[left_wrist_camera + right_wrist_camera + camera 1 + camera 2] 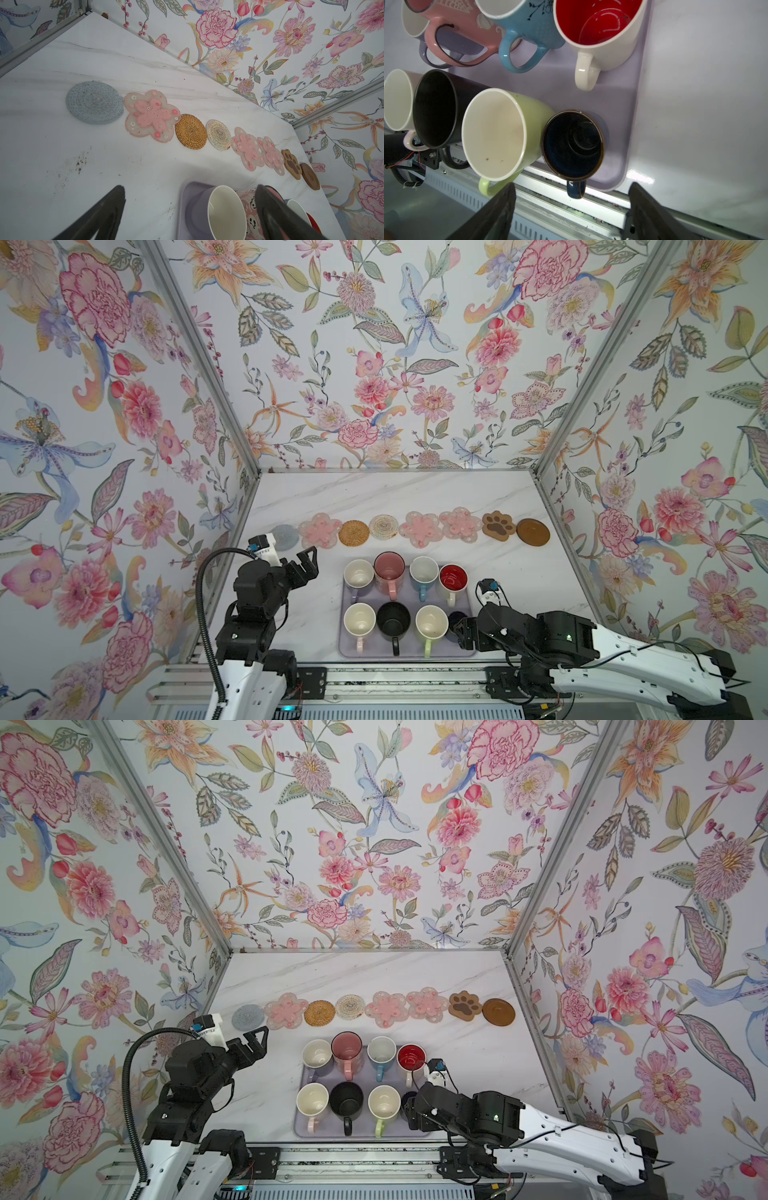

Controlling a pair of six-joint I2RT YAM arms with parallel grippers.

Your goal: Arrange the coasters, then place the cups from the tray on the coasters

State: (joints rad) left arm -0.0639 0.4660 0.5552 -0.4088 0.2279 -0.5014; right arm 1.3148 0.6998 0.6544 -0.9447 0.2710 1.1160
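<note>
Several coasters lie in a row across the table, from the grey knitted round (285, 537) to the brown disc (533, 532). In front of them the lavender tray (349, 649) holds several cups in two rows. My right gripper (572, 199) is open at the tray's near right corner. The small dark navy cup (573, 145) stands just ahead of it, its handle (576, 189) pointing into the gap between the fingers, touching neither. My left gripper (309, 560) hangs open and empty above the table, left of the lavender cup (224, 214).
Floral walls close in the table on three sides. A metal rail (374, 680) runs along the front edge just in front of the tray. The light green cup (496, 133) stands close beside the navy one, and the white cup with red inside (600, 31) stands beyond it.
</note>
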